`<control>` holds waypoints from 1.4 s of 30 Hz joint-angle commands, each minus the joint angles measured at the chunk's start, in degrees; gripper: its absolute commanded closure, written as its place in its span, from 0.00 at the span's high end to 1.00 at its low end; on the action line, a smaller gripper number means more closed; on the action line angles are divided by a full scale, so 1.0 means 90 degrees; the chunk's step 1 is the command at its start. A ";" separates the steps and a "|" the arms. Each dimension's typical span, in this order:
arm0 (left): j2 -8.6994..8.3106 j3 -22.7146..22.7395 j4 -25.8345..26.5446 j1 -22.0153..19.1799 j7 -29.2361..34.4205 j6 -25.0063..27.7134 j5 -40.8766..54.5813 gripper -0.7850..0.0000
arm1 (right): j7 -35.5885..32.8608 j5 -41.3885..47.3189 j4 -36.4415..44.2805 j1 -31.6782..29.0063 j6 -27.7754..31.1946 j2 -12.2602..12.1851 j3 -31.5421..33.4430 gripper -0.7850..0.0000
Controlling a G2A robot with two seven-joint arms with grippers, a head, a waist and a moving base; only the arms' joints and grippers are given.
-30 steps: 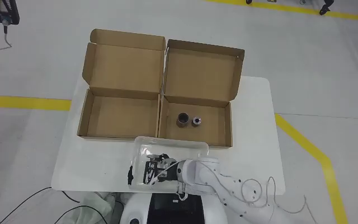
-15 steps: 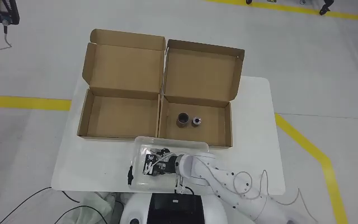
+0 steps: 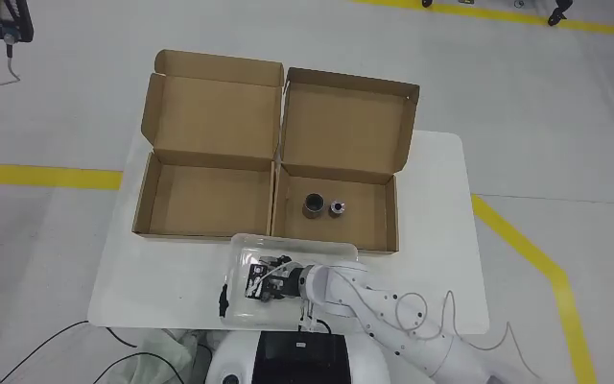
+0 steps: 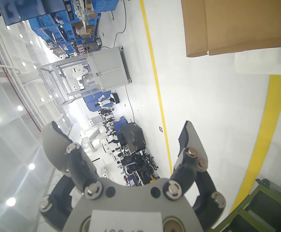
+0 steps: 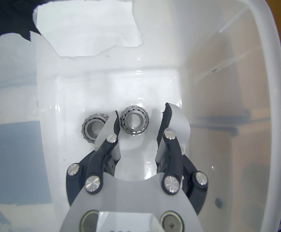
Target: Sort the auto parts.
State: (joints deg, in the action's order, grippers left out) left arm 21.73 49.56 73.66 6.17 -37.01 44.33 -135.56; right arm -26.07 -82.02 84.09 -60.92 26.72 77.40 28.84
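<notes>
a pale grey, glossy floor point(image 3: 537, 96) spreads around the white table point(image 3: 432, 192), marked with yellow tape lines point(image 3: 58, 177) to either side of it. in the left wrist view the hall opens out behind: blue storage racks point(image 4: 54, 28) packed with bins, an aluminium-framed enclosure point(image 4: 105, 66) with grey panels, and a cluster of black office chairs point(image 4: 140, 160) by desks. round ceiling lights point(image 4: 31, 166) glare bright against white walls, and a black cable point(image 4: 125, 17) trails across the floor near the racks.
</notes>
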 commanded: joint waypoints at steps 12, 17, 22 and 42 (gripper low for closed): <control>0.0000 0.0000 0.0000 0.0000 0.0000 0.0000 0.0000 1.00 | 0.0236 -0.0078 0.0040 -0.0072 -0.0264 0.0062 0.0163 0.00; 0.0000 0.0000 0.0000 0.0000 0.0000 0.0000 0.0000 1.00 | 0.0764 -0.0138 0.0498 -0.0376 -0.0214 -0.0053 0.0404 0.00; 0.0000 0.0000 0.0000 0.0000 0.0000 0.0000 0.0000 1.00 | 0.1960 0.0089 0.0825 -0.0804 0.0151 -0.0227 0.0805 0.00; 0.0000 0.0000 0.0000 0.0000 0.0000 0.0000 0.0000 1.00 | 0.4458 0.0818 0.1237 -0.0607 0.0759 -0.0293 0.1537 0.00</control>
State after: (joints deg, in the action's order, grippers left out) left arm 21.73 49.56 73.66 6.17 -37.01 44.33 -135.56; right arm 13.96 -75.19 94.61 -67.03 33.72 74.63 42.50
